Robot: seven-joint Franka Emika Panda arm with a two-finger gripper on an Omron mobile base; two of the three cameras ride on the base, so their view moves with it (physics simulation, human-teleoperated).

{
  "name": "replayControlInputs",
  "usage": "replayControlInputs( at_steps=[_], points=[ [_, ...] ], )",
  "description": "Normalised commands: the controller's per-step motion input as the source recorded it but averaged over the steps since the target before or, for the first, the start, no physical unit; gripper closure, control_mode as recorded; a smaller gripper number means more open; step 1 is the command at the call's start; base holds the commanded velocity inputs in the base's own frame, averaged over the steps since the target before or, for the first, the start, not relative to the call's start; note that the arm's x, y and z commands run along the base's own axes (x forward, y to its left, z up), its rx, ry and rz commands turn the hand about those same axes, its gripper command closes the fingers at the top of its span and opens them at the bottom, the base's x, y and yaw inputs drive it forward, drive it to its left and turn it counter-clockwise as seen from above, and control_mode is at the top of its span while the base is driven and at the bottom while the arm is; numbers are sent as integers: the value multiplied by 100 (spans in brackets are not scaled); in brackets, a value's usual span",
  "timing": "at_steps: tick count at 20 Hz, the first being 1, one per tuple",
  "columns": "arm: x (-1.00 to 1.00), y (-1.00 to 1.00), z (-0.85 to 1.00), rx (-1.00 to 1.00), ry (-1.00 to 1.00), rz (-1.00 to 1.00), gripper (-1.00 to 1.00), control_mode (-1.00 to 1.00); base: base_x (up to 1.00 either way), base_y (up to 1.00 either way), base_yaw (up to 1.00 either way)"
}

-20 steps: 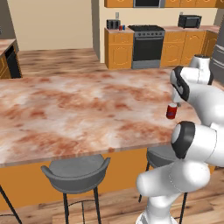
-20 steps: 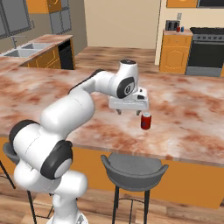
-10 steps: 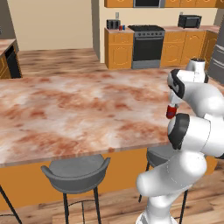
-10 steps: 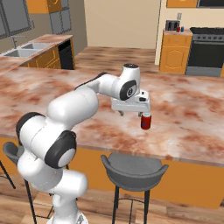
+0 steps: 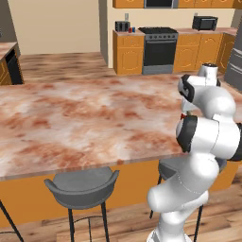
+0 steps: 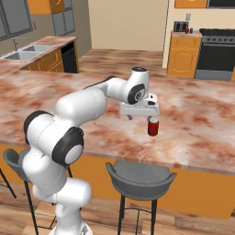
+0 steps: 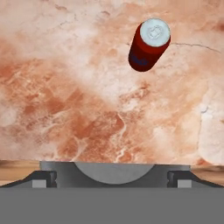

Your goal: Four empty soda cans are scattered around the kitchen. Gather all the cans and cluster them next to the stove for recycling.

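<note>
A red soda can (image 6: 153, 126) with a silver top stands upright on the marble island counter (image 6: 202, 114) near its front edge. My gripper (image 6: 140, 116) hovers just above the counter, open and empty, with the can at its right end, outside the jaws. From the hand camera the can (image 7: 148, 43) lies ahead and to the right, and the gripper (image 7: 112, 177) holds nothing. In the left base view a sliver of the can (image 5: 183, 116) peeks out behind my arm. The black stove (image 5: 158, 47) (image 6: 215, 55) stands at the far wall. Two small cans, one red (image 6: 187, 30) and one blue (image 6: 191, 30), stand on the counter beside it.
A grey toaster (image 5: 123, 26) (image 6: 182, 26) stands on the cabinet left of the stove, and a microwave (image 5: 204, 22) sits to its right. Grey bar stools (image 6: 140, 176) (image 5: 82, 186) stand under the island's front edge. A sink (image 6: 27, 51) is at far left.
My arm's elbow and upper links have swung and folded closer to the base. The hand stays almost in place beside the can, still open. The can has not moved.
</note>
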Motion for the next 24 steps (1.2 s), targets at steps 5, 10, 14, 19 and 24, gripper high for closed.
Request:
replayControlInputs(
  at_steps=[5, 10, 14, 19, 24],
  points=[
    [22, -16, -9, 0, 1, 0, -100, -100, 0, 0, 0],
    [23, -16, -10, 0, 0, 0, -100, -100, 0, 0, 0],
    [26, -6, -12, 0, 0, 0, -100, -100, 0, 0, 0],
    [28, -6, -14, 0, 0, 0, -100, -100, 0, 0, 0],
    [26, -10, -13, 0, 0, 0, -100, -100, 0, 0, 0]
  ],
)
